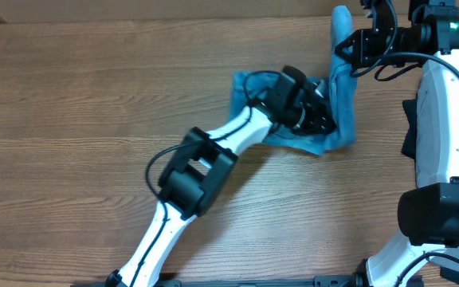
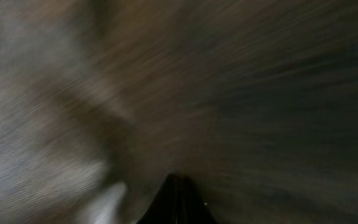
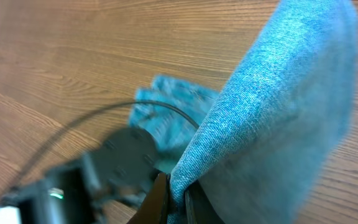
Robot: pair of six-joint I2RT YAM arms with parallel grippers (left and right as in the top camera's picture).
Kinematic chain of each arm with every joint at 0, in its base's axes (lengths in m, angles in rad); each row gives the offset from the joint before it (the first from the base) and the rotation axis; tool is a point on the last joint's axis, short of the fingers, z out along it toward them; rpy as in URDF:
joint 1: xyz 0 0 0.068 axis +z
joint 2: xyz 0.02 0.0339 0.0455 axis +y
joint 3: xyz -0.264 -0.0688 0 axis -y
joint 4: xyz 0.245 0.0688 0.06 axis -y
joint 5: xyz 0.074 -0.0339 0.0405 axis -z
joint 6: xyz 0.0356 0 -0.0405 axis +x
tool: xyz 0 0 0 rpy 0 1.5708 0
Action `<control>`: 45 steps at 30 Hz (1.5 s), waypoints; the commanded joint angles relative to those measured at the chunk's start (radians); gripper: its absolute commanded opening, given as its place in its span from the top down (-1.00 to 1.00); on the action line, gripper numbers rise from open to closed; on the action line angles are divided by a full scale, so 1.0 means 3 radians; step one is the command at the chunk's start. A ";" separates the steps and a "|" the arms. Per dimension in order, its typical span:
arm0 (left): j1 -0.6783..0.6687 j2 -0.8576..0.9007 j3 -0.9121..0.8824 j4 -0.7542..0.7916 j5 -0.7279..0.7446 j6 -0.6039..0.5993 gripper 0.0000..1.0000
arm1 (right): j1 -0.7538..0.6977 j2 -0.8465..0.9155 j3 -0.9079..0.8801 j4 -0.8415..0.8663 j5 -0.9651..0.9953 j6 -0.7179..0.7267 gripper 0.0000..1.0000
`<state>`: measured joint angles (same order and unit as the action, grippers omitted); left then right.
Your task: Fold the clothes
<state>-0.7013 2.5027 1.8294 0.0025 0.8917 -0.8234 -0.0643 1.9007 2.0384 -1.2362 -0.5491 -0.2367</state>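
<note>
Though partly aloft, light blue jeans [image 1: 346, 100], crumpled and bunched.

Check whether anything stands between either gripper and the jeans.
Nothing visible does. The right gripper is shut on a raised fold of the jeans, and the left gripper, shut too, moves right over the bunched denim.

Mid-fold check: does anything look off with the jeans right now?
Yes. The jeans lie bunched in a crumpled heap, not flat; the right fingers pinch one end up off the table, and the left fingers move fast over the heap.
</note>
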 commanded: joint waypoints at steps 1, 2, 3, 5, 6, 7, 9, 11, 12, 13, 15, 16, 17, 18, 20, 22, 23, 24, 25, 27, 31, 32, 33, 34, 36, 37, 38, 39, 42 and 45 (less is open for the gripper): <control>-0.0186 0.0352 0.0015 0.0058 0.0310 -0.0422 0.92 | 0.0098 -0.0195 0.0145 0.0050 -0.0120 -0.0023 0.92; -0.0186 0.0380 0.0015 0.0048 0.0314 -0.0422 0.92 | 0.0109 -0.0195 0.0145 0.0048 -0.0120 -0.0023 0.92; -0.0175 0.0404 0.0015 0.0042 0.0317 -0.0420 0.92 | 0.0123 -0.0195 0.0145 0.0048 -0.0120 -0.0023 0.92; -0.0144 0.0408 0.0015 0.0043 0.0310 -0.0389 0.92 | 0.0137 -0.0195 0.0145 0.0048 -0.0120 -0.0023 0.92; -0.0130 0.0404 0.0015 0.0061 0.0310 -0.0384 0.92 | 0.0141 -0.0195 0.0145 0.0048 -0.0120 -0.0024 0.92; -0.0113 0.0397 0.0015 0.0108 0.0320 -0.0385 0.92 | 0.0144 -0.0195 0.0145 0.0046 -0.0120 -0.0024 0.92; -0.0070 0.0389 0.0028 0.0224 0.0375 -0.0389 0.92 | 0.0144 -0.0195 0.0145 0.0033 -0.0108 -0.0025 0.92; 0.0013 0.0370 0.0065 0.0278 0.0443 -0.0389 0.92 | 0.0144 -0.0195 0.0144 0.0000 -0.0041 -0.0041 0.92; 0.0058 0.0336 0.0069 0.0278 0.0444 -0.0387 0.92 | 0.0144 -0.0195 0.0144 -0.0029 -0.0023 -0.0097 0.92; 0.0106 0.0303 0.0069 0.0280 0.0443 -0.0385 0.92 | 0.0144 -0.0195 0.0142 -0.0053 -0.0004 -0.0118 0.92; 0.0210 0.0201 0.0069 0.0284 0.0417 -0.0383 0.92 | 0.0145 -0.0195 0.0141 -0.0093 -0.0004 -0.0175 0.92; 0.0284 0.0112 0.0069 0.0291 0.0398 -0.0366 0.92 | 0.0145 -0.0195 0.0141 -0.0134 0.0013 -0.0201 0.92; 0.0331 0.0048 0.0069 0.0296 0.0395 -0.0350 0.92 | 0.0145 -0.0195 0.0141 -0.0168 0.0069 -0.0207 0.92; 0.0362 -0.0005 0.0069 0.0296 0.0394 -0.0343 0.92 | 0.0145 -0.0195 0.0141 -0.0206 0.0142 -0.0228 0.92; 0.0425 -0.0144 0.0069 0.0292 0.0401 -0.0287 0.92 | 0.0145 -0.0192 0.0114 -0.0278 0.0292 -0.0285 0.92; 0.0474 -0.0281 0.0069 0.0251 0.0407 -0.0181 0.92 | 0.0145 -0.0192 0.0055 -0.0285 0.0347 -0.0286 0.93; 0.0510 -0.0364 0.0069 0.0225 0.0408 -0.0127 0.92 | 0.0149 -0.0192 -0.0011 -0.0264 0.0343 -0.0285 0.92; 0.0540 -0.0426 0.0069 0.0192 0.0407 -0.0088 0.92 | 0.0163 -0.0192 -0.0074 -0.0243 0.0343 -0.0286 0.92; 0.0580 -0.0490 0.0069 0.0158 0.0407 -0.0043 0.92 | 0.0187 -0.0191 -0.0142 -0.0219 0.0343 -0.0286 0.92; 0.0688 -0.0615 0.0069 0.0023 0.0402 0.0071 0.92 | 0.0254 -0.0187 -0.0264 -0.0127 0.0318 -0.0285 0.92; 0.0951 -0.0815 0.0069 -0.0721 0.0111 0.0472 0.92 | 0.0518 -0.0181 -0.0421 -0.0005 0.0296 -0.0285 0.92; 0.1021 -0.0848 0.0069 -0.0931 -0.0003 0.0586 0.92 | 0.0593 -0.0179 -0.0449 0.0020 0.0312 -0.0284 0.92; 0.1106 -0.0877 0.0069 -0.1203 -0.0136 0.0724 0.92 | 0.0690 -0.0179 -0.0483 0.0043 0.0340 -0.0281 0.92; 0.1171 -0.0899 0.0069 -0.1395 -0.0214 0.0837 0.92 | 0.0762 -0.0178 -0.0526 0.0072 0.0348 -0.0272 0.92; 0.1287 -0.0922 0.0069 -0.1750 -0.0361 0.1054 0.92 | 0.0900 -0.0175 -0.0636 0.0125 0.0347 -0.0259 0.92; 0.1340 -0.0932 0.0069 -0.1901 -0.0437 0.1138 0.92 | 0.0971 -0.0170 -0.0716 0.0161 0.0347 -0.0259 0.92; 0.1377 -0.0933 0.0069 -0.2007 -0.0491 0.1198 0.92 | 0.1040 -0.0170 -0.0811 0.0203 0.0352 -0.0261 0.92; 0.1434 -0.0940 0.0069 -0.2149 -0.0553 0.1306 0.92 | 0.1108 -0.0169 -0.0917 0.0258 0.0389 -0.0259 0.92; 0.1550 -0.0942 0.0069 -0.2417 -0.0582 0.1598 0.92 | 0.1287 -0.0163 -0.1336 0.0600 0.0590 -0.0249 0.92; 0.1630 -0.0942 0.0069 -0.2597 -0.0685 0.1727 0.92 | 0.1413 -0.0137 -0.1757 0.1055 0.0631 -0.0084 0.92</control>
<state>-0.2237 2.2425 1.8503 -0.7410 0.7452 -0.4393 0.3233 1.8839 1.6226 -1.0050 -0.3832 -0.3069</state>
